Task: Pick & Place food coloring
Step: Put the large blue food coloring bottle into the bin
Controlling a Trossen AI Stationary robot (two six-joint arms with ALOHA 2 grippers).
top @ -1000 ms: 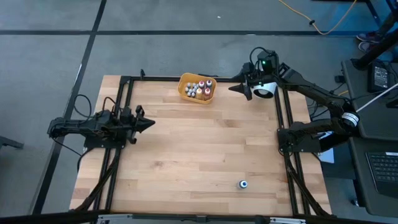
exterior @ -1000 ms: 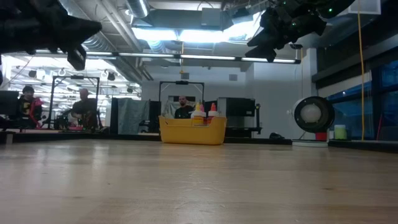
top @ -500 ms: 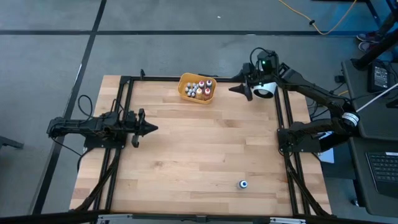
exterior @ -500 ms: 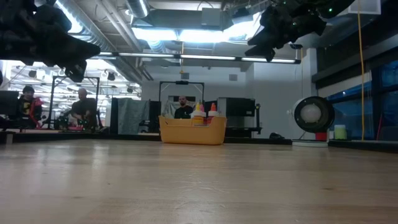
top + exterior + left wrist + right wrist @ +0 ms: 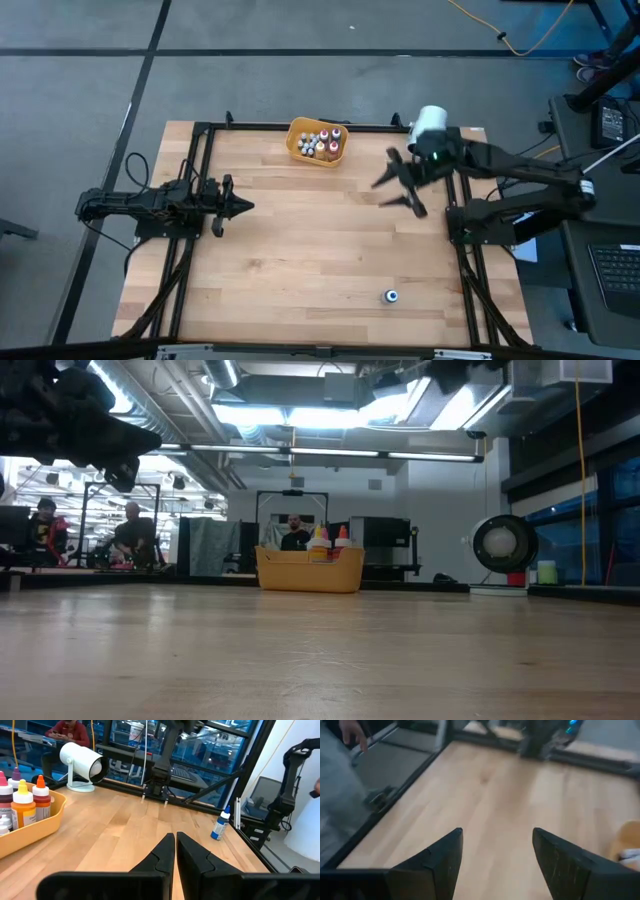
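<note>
The wooden bench (image 5: 300,240) carries nearly everything at its far edge, leaving the broad middle bare as working room for both arms. The big white cylinder (image 5: 430,120) stands by the far right corner, outside the reach path and plainly not part of the job. Close to it along the far edge sits the orange bowl (image 5: 317,142), packed with small food coloring bottles (image 5: 320,143) standing upright, caps up; this looks like the collecting place, since most of the set is gathered there. The right end effector (image 5: 402,185) hangs over the bench between the bowl and the right rail, its fingers spread wide and holding nothing, which suits an arm turning toward a pick rather than carrying one. The left end effector (image 5: 240,207) waits over the left side of the bench with its fingers pressed together and empty; it appears simply parked clear of the work. One bottle with a blue cap (image 5: 391,296) stands alone near the front edge, well apart from the bowl and from both arms. Being the only stray, it is likely the next thing to fetch, and the right arm is the nearer one.
</note>
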